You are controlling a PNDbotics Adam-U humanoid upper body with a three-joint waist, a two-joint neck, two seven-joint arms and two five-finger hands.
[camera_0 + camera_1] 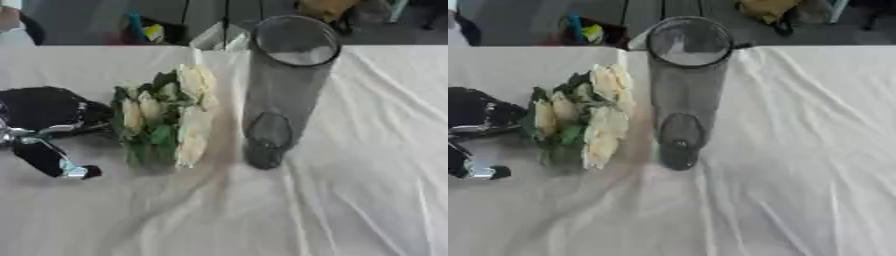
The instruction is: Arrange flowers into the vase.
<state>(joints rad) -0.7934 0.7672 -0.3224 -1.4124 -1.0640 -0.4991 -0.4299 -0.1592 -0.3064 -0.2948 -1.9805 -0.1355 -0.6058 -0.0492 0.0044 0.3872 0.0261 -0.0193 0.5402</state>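
The bunch of cream-yellow flowers with green leaves (166, 117) lay on the white tablecloth (350, 200), just left of the tall clear glass vase (284, 85). It looked light and soft, its blooms easy to crush, so the stems seemed the best hold. The vase appeared empty. The black left hand (48, 125) touched the bunch; whether its fingers were closing, I could not tell.
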